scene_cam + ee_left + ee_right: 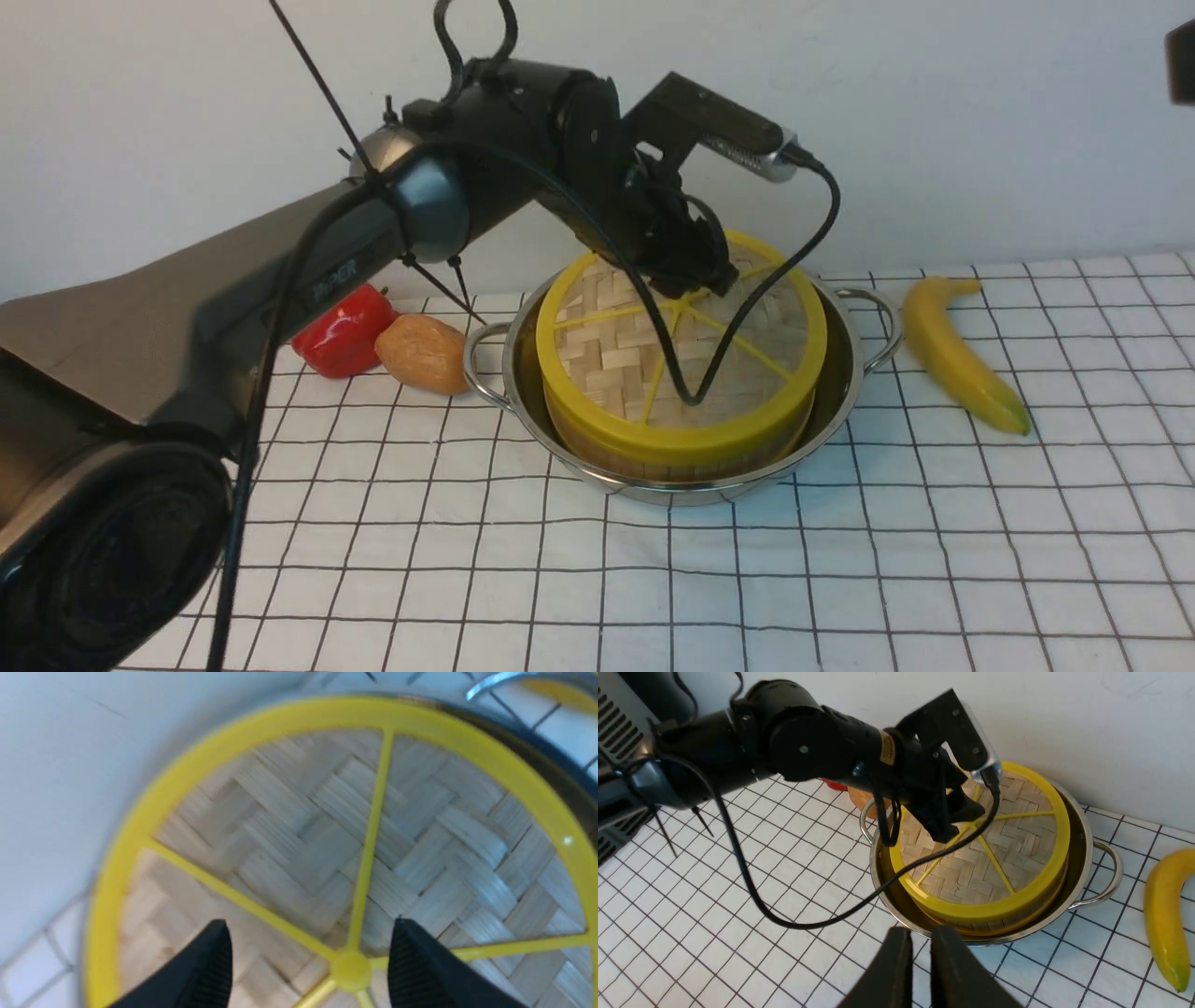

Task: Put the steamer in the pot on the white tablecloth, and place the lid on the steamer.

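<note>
Left tool gapes over lid lying flat on steamer.

My left gripper covers the far rim of the lid, centre frame; my arm hides part of the red pepper, centre-left.

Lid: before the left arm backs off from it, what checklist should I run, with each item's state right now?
1. Steamer inside pot: ok.
2. Pot on white tablecloth: ok.
3. Lid covering steamer: ok, rims line up.
4. Left tool open, straddling the lid's hub: ok.
5. Left tool's fingers clear of the weave: cannot tell.
6. Wrist cable clear of lid: not ok, its loop hangs across it.
</note>
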`<control>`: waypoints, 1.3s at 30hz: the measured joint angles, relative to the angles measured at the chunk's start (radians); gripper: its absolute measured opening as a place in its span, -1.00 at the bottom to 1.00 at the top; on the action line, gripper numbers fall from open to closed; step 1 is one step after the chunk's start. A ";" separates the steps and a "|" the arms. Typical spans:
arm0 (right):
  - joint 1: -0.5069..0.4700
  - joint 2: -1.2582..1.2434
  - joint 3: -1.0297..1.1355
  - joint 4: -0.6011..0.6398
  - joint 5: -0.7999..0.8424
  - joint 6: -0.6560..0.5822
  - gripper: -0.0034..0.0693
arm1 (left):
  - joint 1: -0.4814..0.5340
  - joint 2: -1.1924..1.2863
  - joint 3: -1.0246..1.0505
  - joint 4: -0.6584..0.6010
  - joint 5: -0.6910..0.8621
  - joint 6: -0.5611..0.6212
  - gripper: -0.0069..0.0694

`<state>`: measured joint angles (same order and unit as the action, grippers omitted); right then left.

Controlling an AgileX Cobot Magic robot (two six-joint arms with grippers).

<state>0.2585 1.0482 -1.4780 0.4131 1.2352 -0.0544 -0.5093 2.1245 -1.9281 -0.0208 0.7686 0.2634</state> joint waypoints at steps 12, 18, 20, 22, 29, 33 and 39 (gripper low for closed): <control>0.000 0.000 0.000 -0.001 0.000 -0.016 -0.63 | 0.000 -0.283 0.011 0.163 0.152 -0.056 -0.52; 0.000 0.000 0.000 -0.004 0.000 -0.077 -0.62 | 0.000 -0.480 0.048 0.186 0.214 -0.060 -0.88; 0.000 0.000 0.000 -0.007 0.000 -0.099 -0.61 | 0.000 -0.587 0.092 0.187 0.223 -0.061 -0.88; 0.000 -0.001 0.000 -0.013 0.000 -0.115 -0.60 | 0.000 -0.682 0.147 0.197 0.218 -0.061 -0.88; 0.000 -0.063 0.052 -0.085 -0.056 -0.191 -0.60 | 0.000 -1.033 0.500 0.244 0.062 -0.100 -0.88; 0.000 -0.163 0.194 -0.145 -0.206 -0.195 -0.60 | 0.000 -1.231 0.758 0.246 -0.059 -0.139 -0.88; 0.000 -0.337 0.475 -0.188 -0.417 -0.198 -0.60 | 0.000 -1.443 1.030 0.247 -0.192 -0.206 -0.88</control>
<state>0.2585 0.7108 -1.0031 0.2255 0.8179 -0.2524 -0.5093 0.6813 -0.8977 0.2258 0.5766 0.0570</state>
